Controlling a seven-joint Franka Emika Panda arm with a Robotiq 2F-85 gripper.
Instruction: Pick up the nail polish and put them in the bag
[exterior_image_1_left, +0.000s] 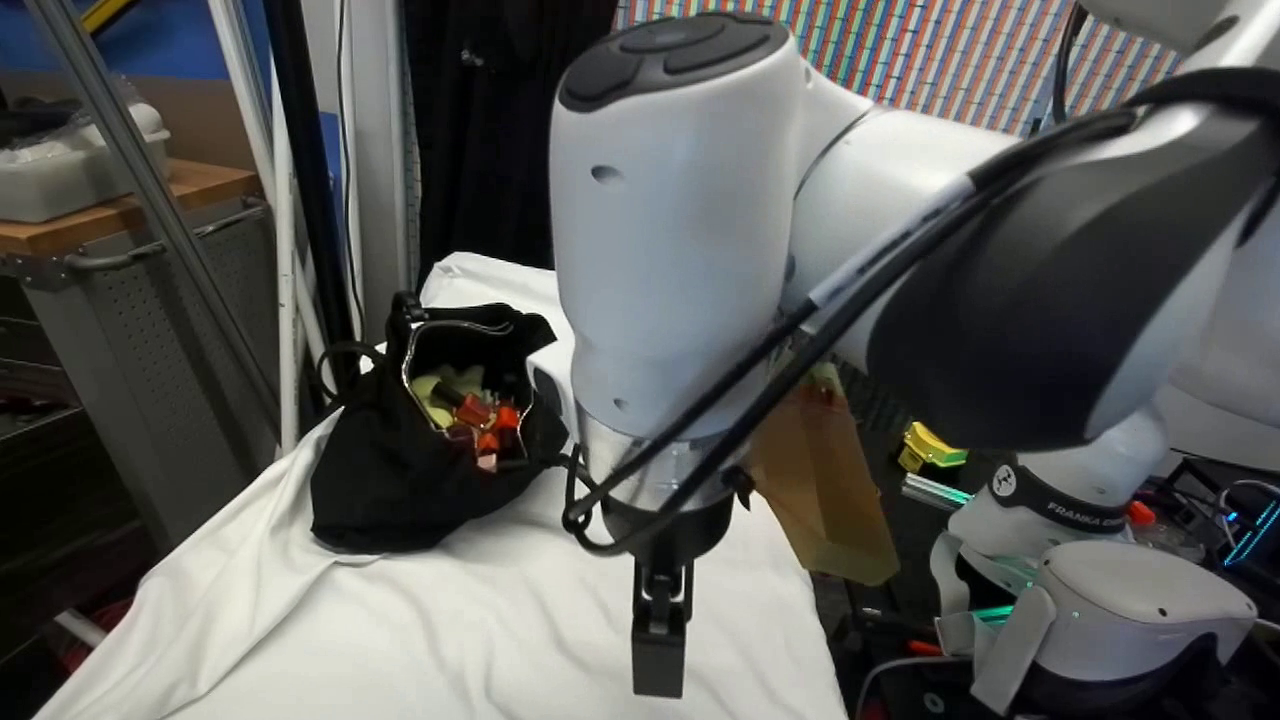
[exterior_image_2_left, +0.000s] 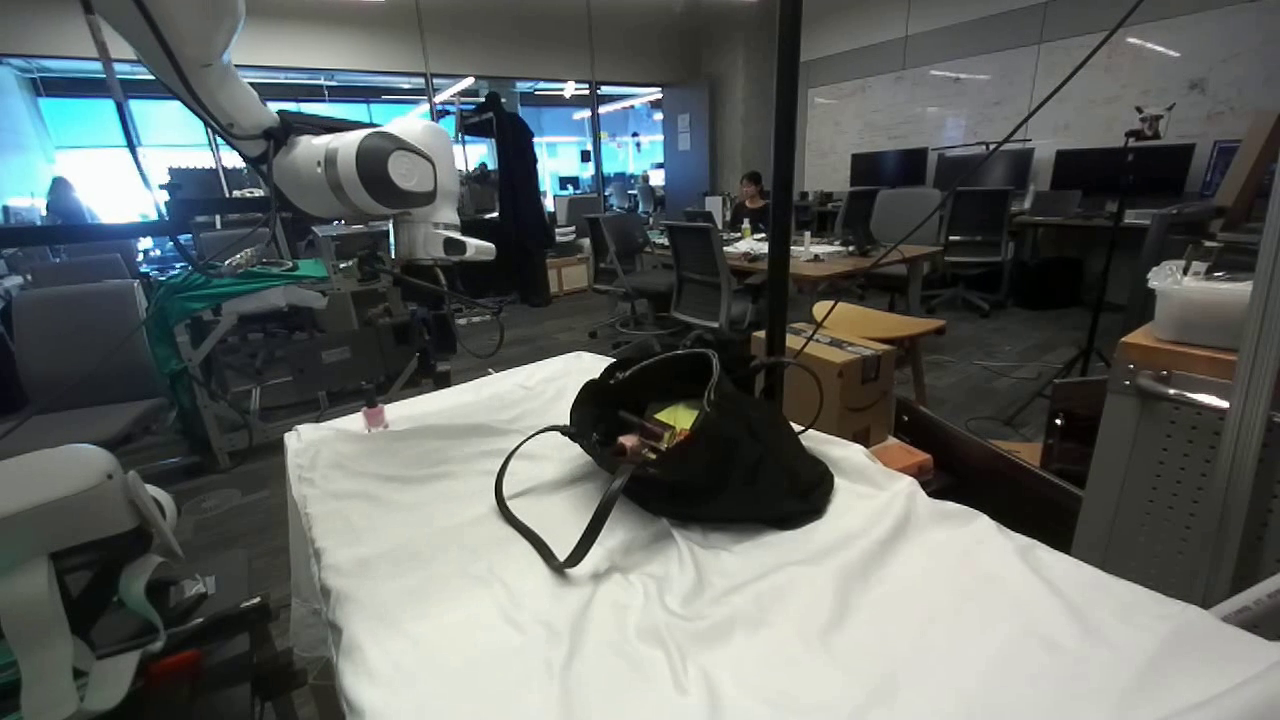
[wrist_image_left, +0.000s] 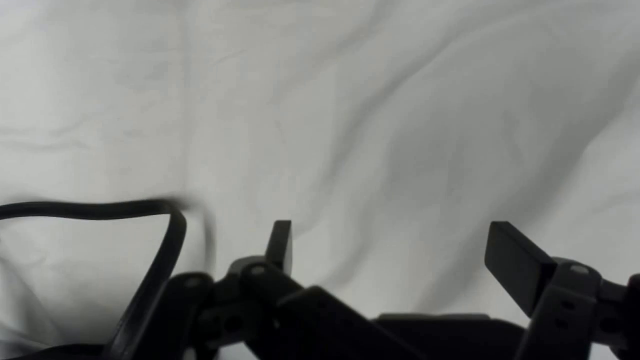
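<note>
- We see the gripper (wrist_image_left: 390, 245) with its two fingers (wrist_image_left: 517, 265) standing wide apart; in the wrist view, the white cloth (wrist_image_left: 350, 75) shows between them.
- In an exterior view, the gripper points downward, and we cannot tell how high it is above the cloth.
- The bag (exterior_image_1_left: 400, 490), black and soft, rests on the cloth in both exterior views, and its mouth lets us look inside.
- In the bag we find several small bottles of nail polish (exterior_image_1_left: 474, 410), red and orange, close together; they partly hide each other, so we cannot count them exactly.
- Next to them, also inside the bag, is a yellow-green thing (exterior_image_2_left: 680, 413), whose kind we cannot tell.
- A pink bottle (exterior_image_2_left: 373, 415) with a dark cap stands upright on the cloth, near its edge and well apart from the bag.
- A thin black handle (exterior_image_2_left: 525, 525) of the bag makes a loop on the cloth.
- In the background we notice a cardboard box (exterior_image_2_left: 845, 395), and a person (exterior_image_2_left: 752, 212) at a wooden table (exterior_image_2_left: 830, 265).
</note>
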